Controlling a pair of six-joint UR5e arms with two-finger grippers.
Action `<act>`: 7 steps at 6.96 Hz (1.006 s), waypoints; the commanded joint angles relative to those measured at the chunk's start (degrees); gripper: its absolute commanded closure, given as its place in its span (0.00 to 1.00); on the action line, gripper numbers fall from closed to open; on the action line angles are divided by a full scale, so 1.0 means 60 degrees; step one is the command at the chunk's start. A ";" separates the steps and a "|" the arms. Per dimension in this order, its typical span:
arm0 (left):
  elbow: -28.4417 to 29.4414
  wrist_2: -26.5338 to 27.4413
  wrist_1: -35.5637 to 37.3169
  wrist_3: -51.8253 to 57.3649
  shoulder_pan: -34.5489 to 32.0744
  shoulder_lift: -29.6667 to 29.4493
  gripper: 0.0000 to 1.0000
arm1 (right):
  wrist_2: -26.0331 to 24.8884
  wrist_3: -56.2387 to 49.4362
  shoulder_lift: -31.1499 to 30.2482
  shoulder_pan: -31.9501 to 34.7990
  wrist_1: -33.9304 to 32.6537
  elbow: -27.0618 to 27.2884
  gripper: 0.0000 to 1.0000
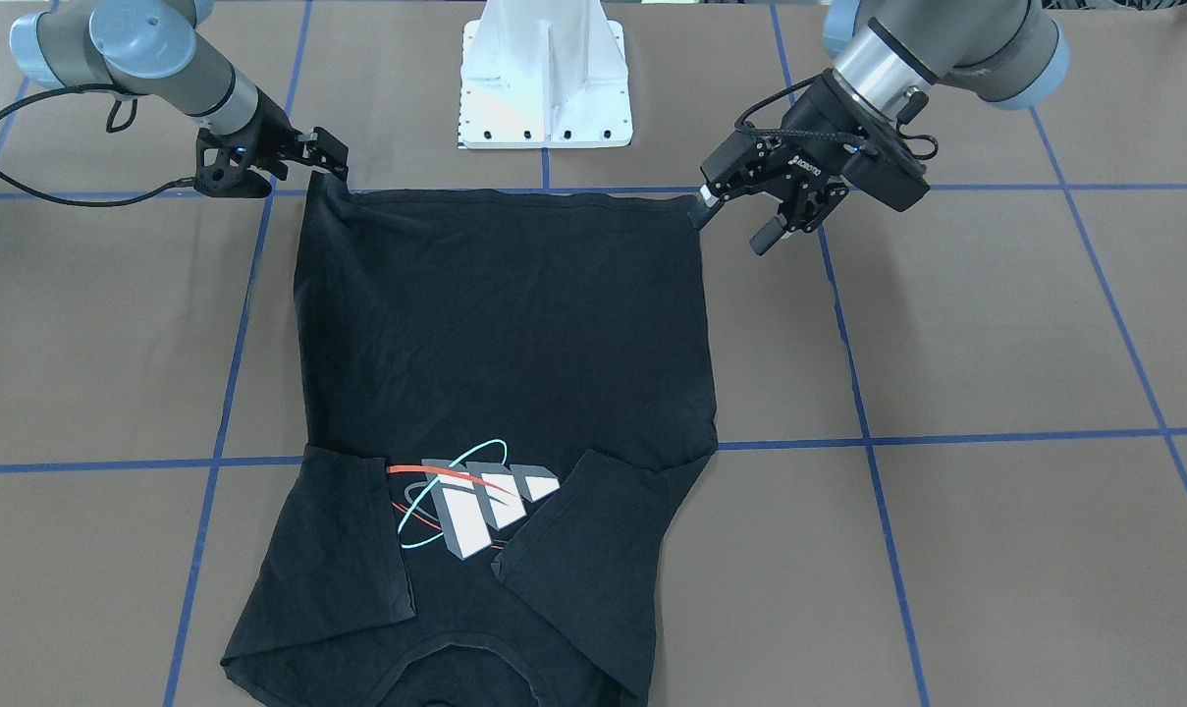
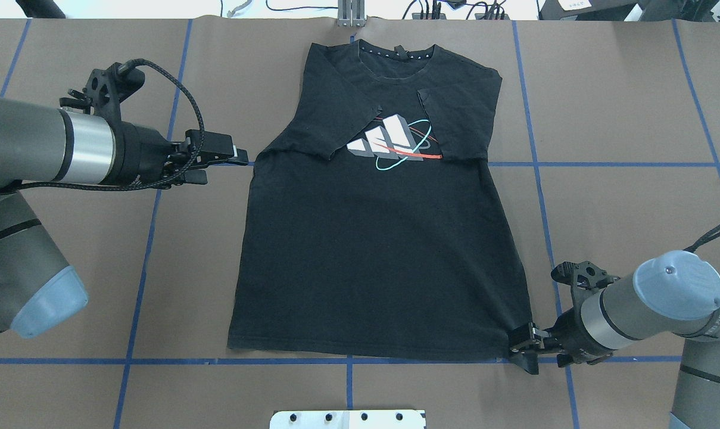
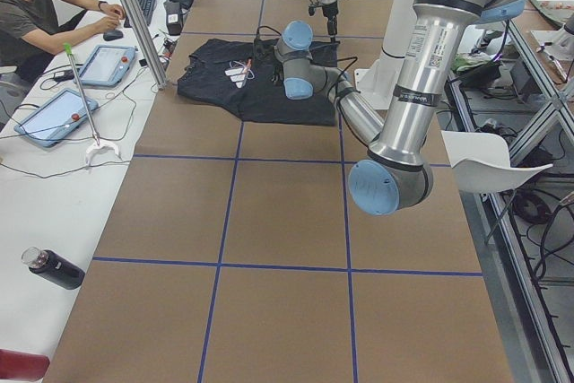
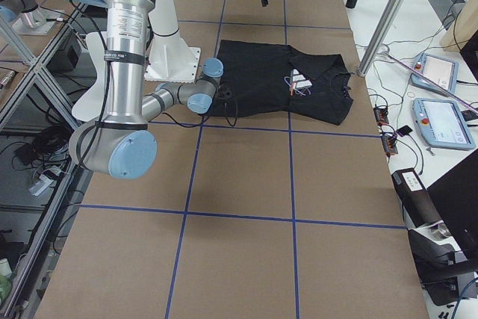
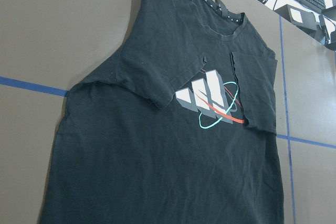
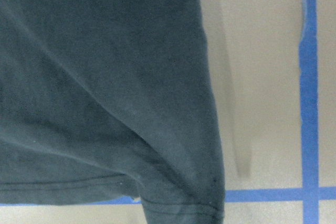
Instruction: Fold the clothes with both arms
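— When we look down from above, where is the T-shirt (image 2: 371, 256)?

— We see it lying flat in the middle of the table (image 2: 622, 119), print up, with its collar at the top of the frame. Both sleeves are folded in over the chest.

— And the right gripper (image 2: 521, 350)?

— At the lower right. We see it open at the bottom corner of the T-shirt.

— What about the left gripper (image 2: 226, 167)?

— At the left of the frame, just beside the T-shirt's edge near the sleeve. We see its fingers spread apart, holding nothing.
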 commanded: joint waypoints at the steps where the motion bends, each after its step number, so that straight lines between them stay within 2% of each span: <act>1: 0.0000 0.0005 0.0000 0.0017 0.0000 0.0000 0.00 | -0.0007 0.0006 -0.0037 -0.0059 0.0006 -0.0041 0.02; 2: 0.0014 0.0005 0.0000 0.0046 0.0015 0.0015 0.00 | -0.0022 0.0021 -0.0008 -0.0102 0.0006 -0.0070 0.07; 4: 0.0029 0.0005 0.0000 0.0046 0.0015 0.0015 0.00 | -0.0022 0.0021 0.0051 -0.0146 -0.0009 -0.0144 0.23; 7: 0.0015 0.0005 0.0000 0.0061 0.0000 0.0015 0.00 | -0.0007 0.0021 0.0080 -0.0234 -0.0009 -0.0246 0.31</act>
